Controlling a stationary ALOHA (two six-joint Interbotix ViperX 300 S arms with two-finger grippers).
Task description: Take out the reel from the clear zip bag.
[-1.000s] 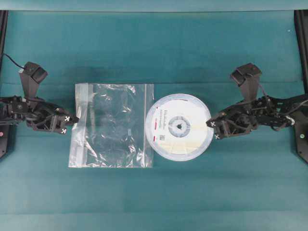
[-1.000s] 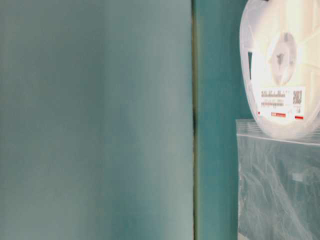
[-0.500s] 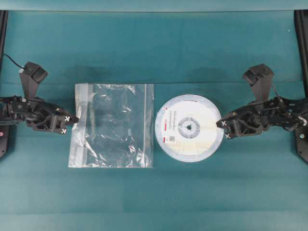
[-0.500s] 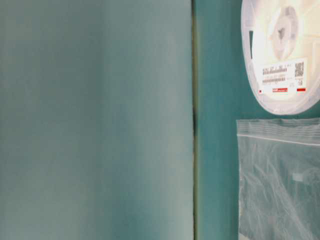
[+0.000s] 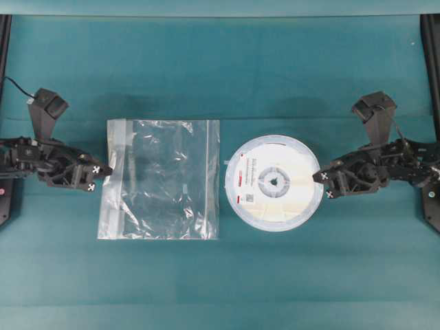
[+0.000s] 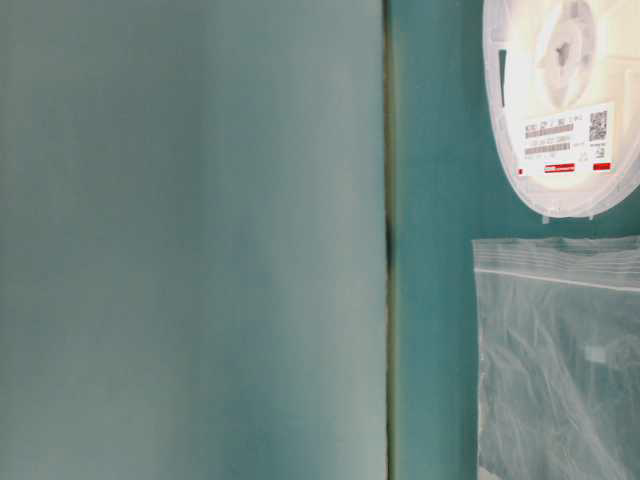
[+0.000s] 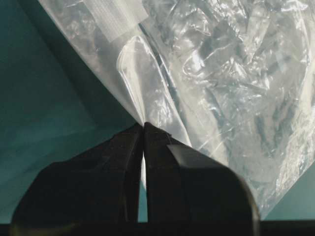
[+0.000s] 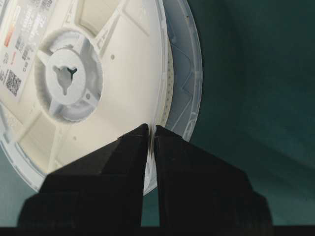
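White reel (image 5: pixel 273 183) pinched by right claw (image 5: pixel 324 185), left claw (image 5: pixel 100 178) pinching clear zip bag (image 5: pixel 161 180)

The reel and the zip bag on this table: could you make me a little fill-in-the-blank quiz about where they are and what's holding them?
1. The reel lies wholly ____ the clear zip bag.
2. The right end effector is clamped on the reel's ____.
3. The left end effector pinches the ____ of the bag.
4. The label on the reel carries marks in black and ____.

Missing words: outside; rim; edge; red
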